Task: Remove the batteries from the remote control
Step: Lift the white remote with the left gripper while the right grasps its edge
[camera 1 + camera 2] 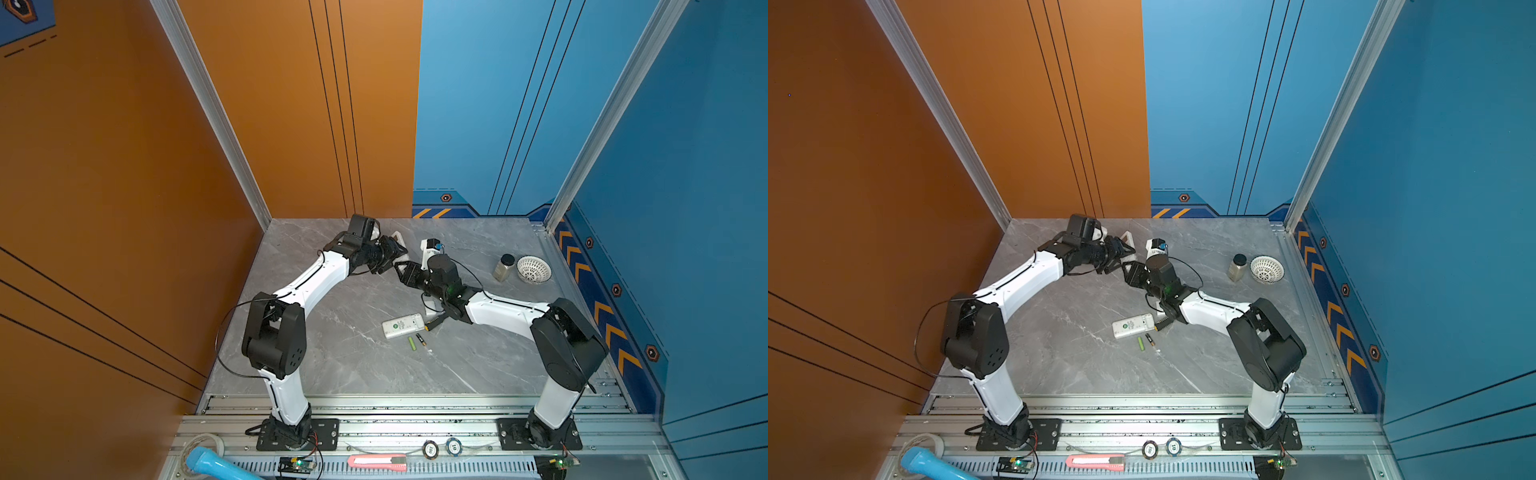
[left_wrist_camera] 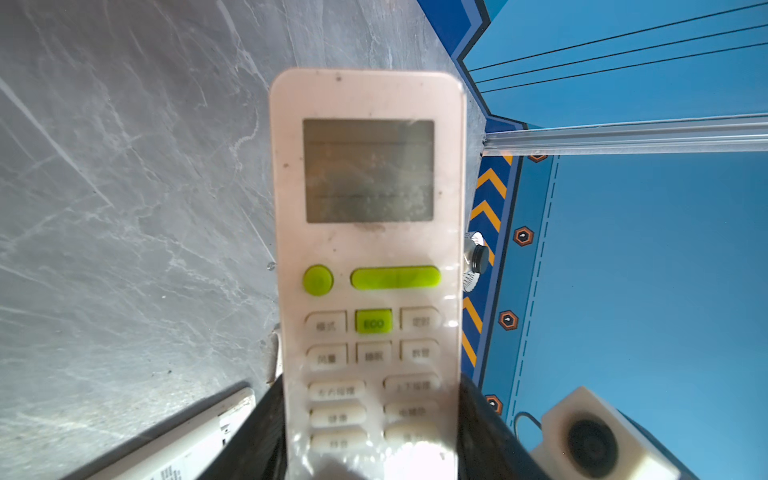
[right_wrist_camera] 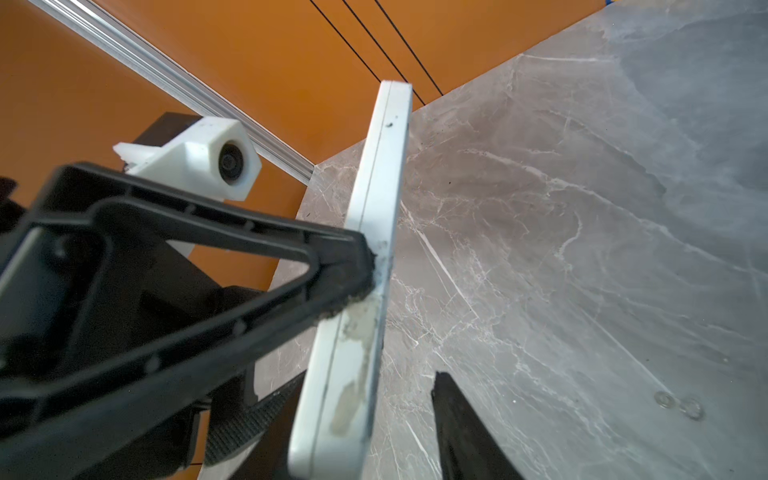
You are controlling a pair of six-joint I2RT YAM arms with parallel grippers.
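We log this as a robot lab test cell. Landmark: the grey marble-look tabletop (image 1: 353, 365). Orange panel walls (image 1: 104, 166) and blue panel walls (image 1: 685, 166) on aluminium posts (image 1: 210, 104) box it in. Along its near edge, an aluminium rail (image 1: 415, 430) carries two bolted arms (image 1: 316, 278), with a bare circuit board (image 1: 297, 462) just beyond.

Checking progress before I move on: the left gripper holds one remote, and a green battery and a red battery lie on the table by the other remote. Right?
Not quite: the second battery is black with a gold end, not red. Both top views show it beside the green battery, by the remote on the table. The left gripper does hold the other remote.
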